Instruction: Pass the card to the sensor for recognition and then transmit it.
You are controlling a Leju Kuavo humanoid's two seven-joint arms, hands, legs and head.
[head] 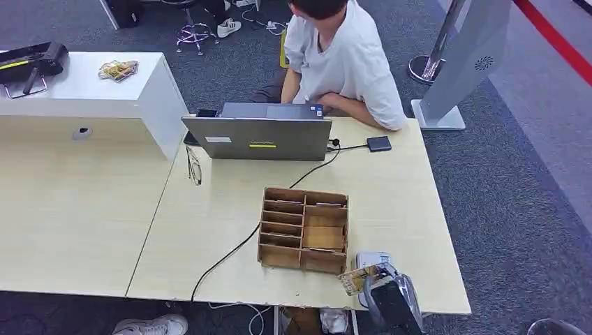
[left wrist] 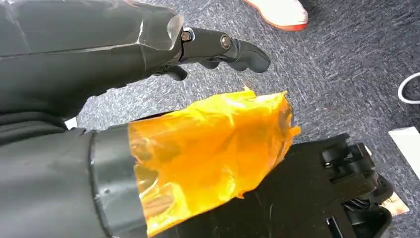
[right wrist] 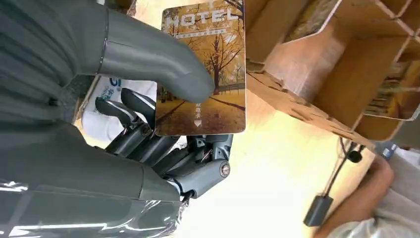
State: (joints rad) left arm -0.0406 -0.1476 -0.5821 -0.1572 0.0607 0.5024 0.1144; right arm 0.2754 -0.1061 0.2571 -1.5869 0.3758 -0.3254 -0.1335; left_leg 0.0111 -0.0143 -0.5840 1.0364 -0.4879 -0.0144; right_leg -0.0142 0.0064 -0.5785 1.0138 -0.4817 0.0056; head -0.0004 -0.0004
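Right hand (right wrist: 163,124) is pinching the card (right wrist: 205,69) between thumb and fingers; the thumb is covering part of the card face, "HOTEL" print readable. In head view, the hand (head: 391,293) is sitting at lower right of frame, near the table (head: 405,209) edge, partly cut off, with the card (head: 354,279) just beside the wooden organizer (head: 304,229). White sensor pad (head: 370,260) is mostly hidden behind the hand. Left hand (left wrist: 218,49) is holding nothing, fingers loosely extended over the carpet; an orange film is blocking much of that view.
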